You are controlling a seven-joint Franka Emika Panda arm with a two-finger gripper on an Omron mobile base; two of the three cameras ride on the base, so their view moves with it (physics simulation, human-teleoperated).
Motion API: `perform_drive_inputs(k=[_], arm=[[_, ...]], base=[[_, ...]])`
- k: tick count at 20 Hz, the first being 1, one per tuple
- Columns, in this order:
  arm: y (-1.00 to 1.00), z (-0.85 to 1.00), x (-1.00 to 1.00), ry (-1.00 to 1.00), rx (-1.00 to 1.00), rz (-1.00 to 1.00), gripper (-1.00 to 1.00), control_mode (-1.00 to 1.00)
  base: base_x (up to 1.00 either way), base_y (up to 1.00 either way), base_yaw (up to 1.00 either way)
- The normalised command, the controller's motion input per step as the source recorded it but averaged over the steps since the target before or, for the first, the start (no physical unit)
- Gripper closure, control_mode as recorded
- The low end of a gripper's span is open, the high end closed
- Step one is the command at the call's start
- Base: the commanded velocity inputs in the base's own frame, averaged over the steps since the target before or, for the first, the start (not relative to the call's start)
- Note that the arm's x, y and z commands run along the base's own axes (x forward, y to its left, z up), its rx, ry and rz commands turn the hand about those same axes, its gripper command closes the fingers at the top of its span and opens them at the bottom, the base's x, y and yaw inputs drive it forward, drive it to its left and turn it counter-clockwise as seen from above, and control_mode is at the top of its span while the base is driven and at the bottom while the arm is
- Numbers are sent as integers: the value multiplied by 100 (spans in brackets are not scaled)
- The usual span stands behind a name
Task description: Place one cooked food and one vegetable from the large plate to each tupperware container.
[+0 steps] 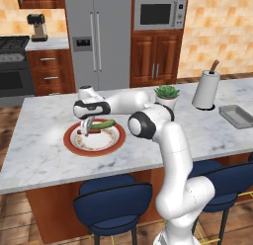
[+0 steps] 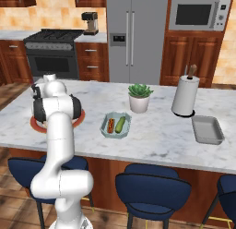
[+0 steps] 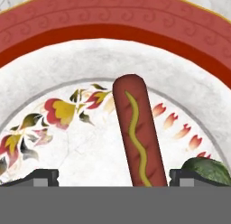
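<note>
- The gripper [image 3: 113, 177] is hanging low over the large plate [image 1: 94, 138] with its jaws spread wide, pinching nothing.
- A plain sausage [image 3: 136, 133] with a yellow squiggle is lying on the plate's white centre, running lengthwise between the two fingertips [image 3: 39, 177].
- A cucumber [image 3: 203, 170] is resting just beside the far fingertip, on the sausage's other side.
- Well away from the gripper across the desk [image 2: 152, 135], the teal container [image 2: 115, 125] is holding a bunned sausage [image 2: 111, 125] and a second cucumber [image 2: 120, 124]; the grey container [image 2: 207, 129] is sitting farther still.
</note>
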Motion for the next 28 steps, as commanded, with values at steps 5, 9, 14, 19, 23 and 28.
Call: perform_drive_inputs(k=[5, 9, 14, 19, 23, 28], arm=[[2, 0, 9, -3, 0, 0, -100, -100], [10, 0, 7, -7, -1, 2, -100, -100], [18, -1, 0, -13, 0, 5, -100, -100], [11, -20, 0, -3, -2, 7, -100, -100], [1, -20, 2, 3, -8, 2, -100, -100], [0, -2, 15, 2, -5, 0, -100, -100]], base=[[0, 0, 0], [0, 0, 0], [0, 0, 0], [0, 0, 0], [0, 0, 0], [0, 0, 0]])
